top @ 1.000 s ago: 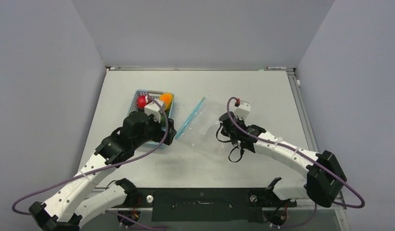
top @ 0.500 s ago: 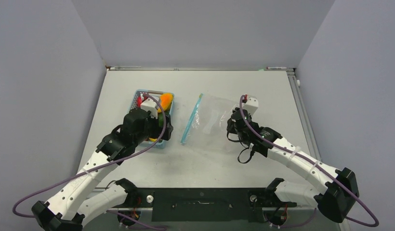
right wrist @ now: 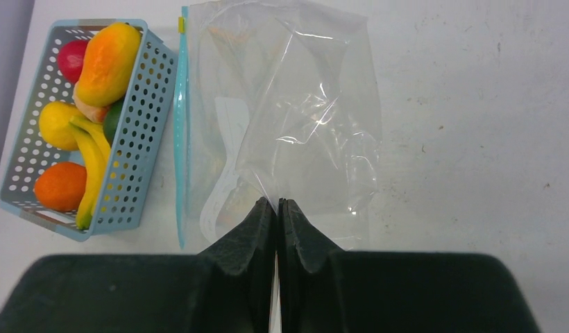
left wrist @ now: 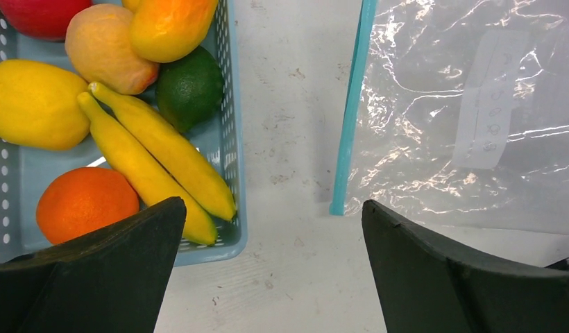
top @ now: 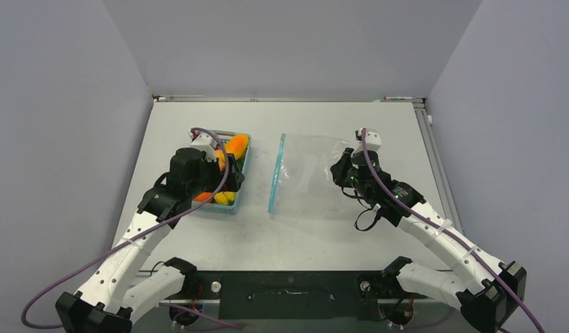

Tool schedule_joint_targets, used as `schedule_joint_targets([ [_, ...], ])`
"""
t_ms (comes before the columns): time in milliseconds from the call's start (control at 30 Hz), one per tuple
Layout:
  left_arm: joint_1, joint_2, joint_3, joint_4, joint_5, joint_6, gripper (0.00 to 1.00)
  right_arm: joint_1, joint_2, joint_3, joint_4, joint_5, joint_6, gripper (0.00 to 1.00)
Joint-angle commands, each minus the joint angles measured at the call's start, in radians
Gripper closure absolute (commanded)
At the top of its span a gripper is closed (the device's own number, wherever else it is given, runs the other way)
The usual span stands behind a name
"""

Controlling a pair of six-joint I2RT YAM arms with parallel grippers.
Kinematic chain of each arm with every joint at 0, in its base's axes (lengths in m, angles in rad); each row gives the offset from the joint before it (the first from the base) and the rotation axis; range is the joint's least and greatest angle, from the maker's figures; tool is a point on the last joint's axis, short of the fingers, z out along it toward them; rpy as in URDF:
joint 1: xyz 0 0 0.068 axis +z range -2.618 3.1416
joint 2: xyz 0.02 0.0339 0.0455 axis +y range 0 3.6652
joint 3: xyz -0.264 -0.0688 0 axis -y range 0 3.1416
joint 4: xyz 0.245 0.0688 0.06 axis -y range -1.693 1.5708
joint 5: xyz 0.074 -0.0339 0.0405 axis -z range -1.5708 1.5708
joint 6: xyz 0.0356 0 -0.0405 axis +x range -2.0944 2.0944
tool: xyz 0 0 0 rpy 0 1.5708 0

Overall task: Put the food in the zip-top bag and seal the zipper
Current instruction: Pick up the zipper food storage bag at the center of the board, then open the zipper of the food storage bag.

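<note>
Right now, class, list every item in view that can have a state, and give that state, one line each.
zip-top bag: empty, lying flat, pinched at one edge
zipper: straight, alongside the basket; sealed or not, cannot tell
food: all in the basket, none bagged
basket: upright, holding the food
left gripper: open, holding nothing
right gripper: shut on the zip-top bag

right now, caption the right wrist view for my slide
Right gripper pinches the zip-top bag, zipper facing the basket of food
</note>
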Motion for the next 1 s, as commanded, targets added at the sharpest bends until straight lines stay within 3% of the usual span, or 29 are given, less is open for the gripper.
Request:
schedule_joint_targets([
  [0,0.063,0.003,-0.017,0.093,0.143,-0.075,0.03,-0.041,-0.037,0.069,0.011,-0.121,-0.041,0.95],
  [267,0.214,-0.004,-0.112,0.196,0.375,-0.226,0.00,-0.075,-0.047,0.160,-0.022,-0.246,-0.061,0.95],
  [967,0.381,-0.039,-0.317,0.532,0.775,-0.467,0.09,-0.085,-0.052,0.332,-0.051,-0.382,-0.019,0.95],
])
